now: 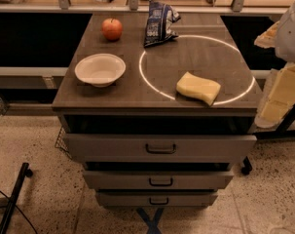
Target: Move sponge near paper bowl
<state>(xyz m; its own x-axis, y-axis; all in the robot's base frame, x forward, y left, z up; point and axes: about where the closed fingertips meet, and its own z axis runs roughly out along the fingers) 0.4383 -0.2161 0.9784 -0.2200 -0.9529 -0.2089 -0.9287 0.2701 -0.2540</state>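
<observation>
The sponge (198, 87) is lying near the front right corner of the worktop (195, 57); the paper bowl (100, 69) is sitting by the left edge. The gripper (279, 99) is hovering beyond the right edge, its grip state indiscernible.

Dim, warm; ring glare (220, 39) on table (195, 62); pincer (282, 94) R edge.

- The sponge (198, 87) is laid at the front right of the cabinet top (88, 95), inside a lit ring (140, 69).
- The paper bowl (100, 69) is set well apart, at the left.
- The gripper (278, 99) is held beyond the right edge.
</observation>
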